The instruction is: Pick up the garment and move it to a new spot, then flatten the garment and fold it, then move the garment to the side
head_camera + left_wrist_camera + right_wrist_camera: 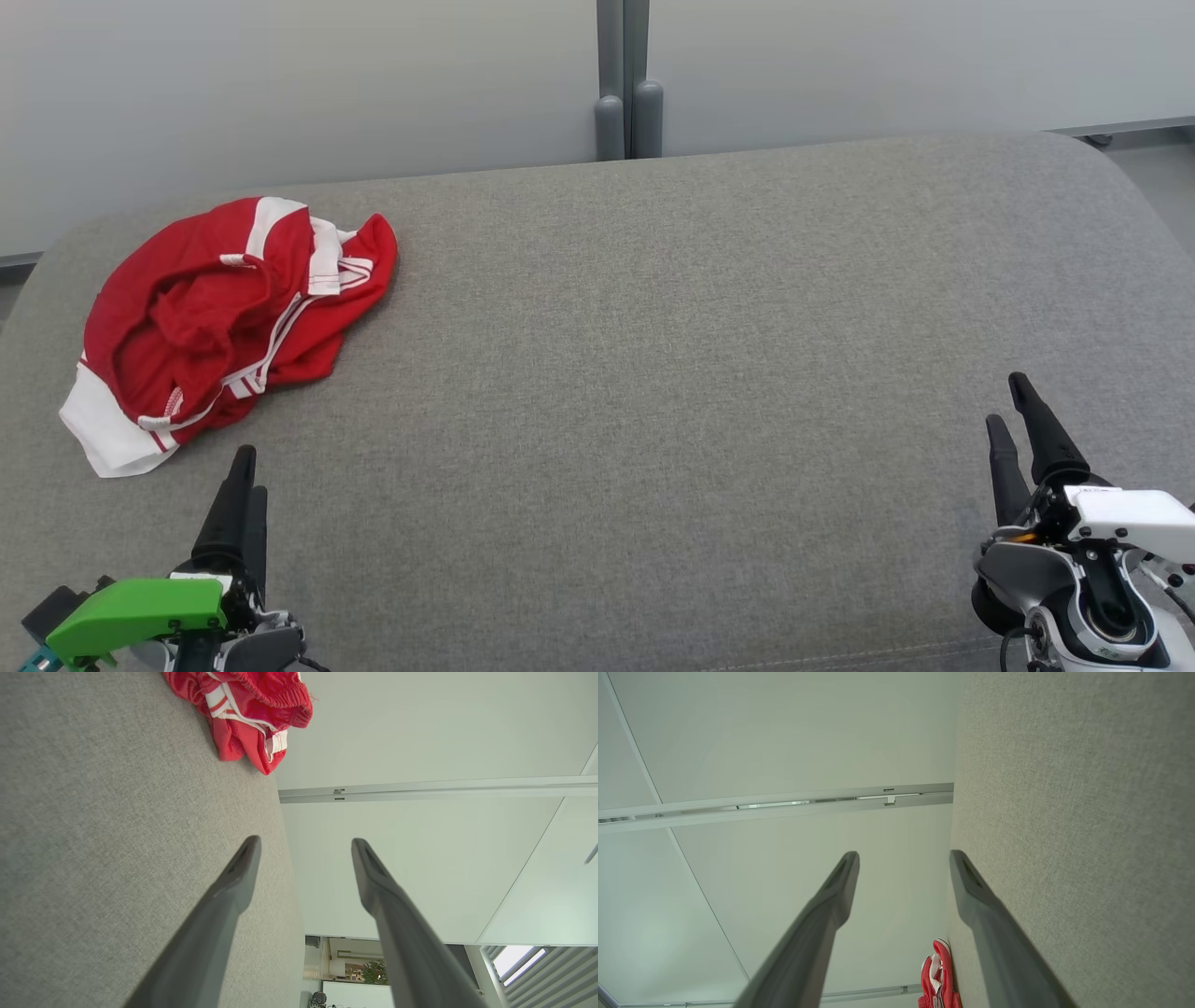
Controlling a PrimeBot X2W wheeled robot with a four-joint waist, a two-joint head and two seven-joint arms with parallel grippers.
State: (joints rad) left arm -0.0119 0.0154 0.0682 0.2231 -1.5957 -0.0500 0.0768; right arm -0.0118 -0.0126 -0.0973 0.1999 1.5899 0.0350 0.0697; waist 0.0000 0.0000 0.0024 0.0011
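1. The garment (229, 317), red with white trim, lies crumpled near the far left corner of the grey cushion (672, 373).
2. The left gripper (250, 471) and right gripper (1006, 399) are at the near edge, fingers apart, holding nothing.
3. The left one is nearer; it would do well to pinch a raised fold, not the flat hem, and lift clear before carrying.

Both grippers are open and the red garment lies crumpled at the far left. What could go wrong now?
1. The garment is bunched in overlapping layers, so the left gripper may pinch several at once, and it will not spread flat.
2. It lies near the far left corner of the grey surface; a push could slide it off.
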